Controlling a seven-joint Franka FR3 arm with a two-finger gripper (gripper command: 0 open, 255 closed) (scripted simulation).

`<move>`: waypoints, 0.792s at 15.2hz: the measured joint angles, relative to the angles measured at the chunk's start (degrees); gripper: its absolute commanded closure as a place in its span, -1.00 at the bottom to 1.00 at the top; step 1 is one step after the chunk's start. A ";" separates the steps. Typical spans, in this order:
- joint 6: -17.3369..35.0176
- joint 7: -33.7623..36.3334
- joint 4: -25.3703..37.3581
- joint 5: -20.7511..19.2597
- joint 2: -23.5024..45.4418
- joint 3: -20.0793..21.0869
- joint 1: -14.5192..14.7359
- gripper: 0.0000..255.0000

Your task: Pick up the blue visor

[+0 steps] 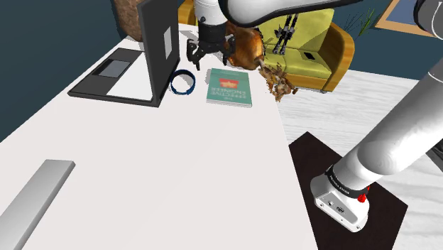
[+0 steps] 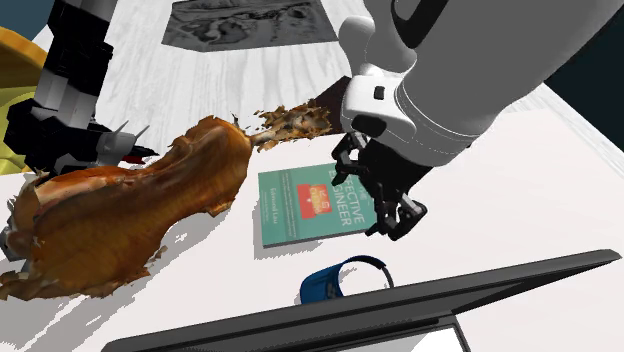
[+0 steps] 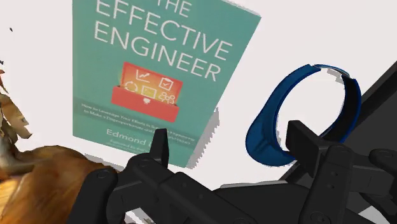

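We see the tool (image 3: 228,132) hovering over the smooth white tabletop (image 1: 156,170), its fingers spread wide and holding nothing. The blue visor (image 3: 262,137), a curved band with a brim, lies flat just beside one fingertip, between a teal book (image 3: 165,70) and a dark laptop (image 1: 157,50). A glossy brown roasted drumstick lies near. A yellow sofa (image 1: 319,69) stands beyond.

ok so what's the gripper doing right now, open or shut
Black two-finger gripper: open, holding nothing; the blue curved visor lies unheld on the white table.
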 measured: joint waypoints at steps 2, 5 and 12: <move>-1.67 4.18 5.60 -3.98 6.17 0.33 1.78 -1.00; -4.34 9.13 13.18 -8.63 13.84 -0.09 5.37 -1.00; -0.57 11.53 10.33 -10.08 15.53 -0.61 5.66 -1.00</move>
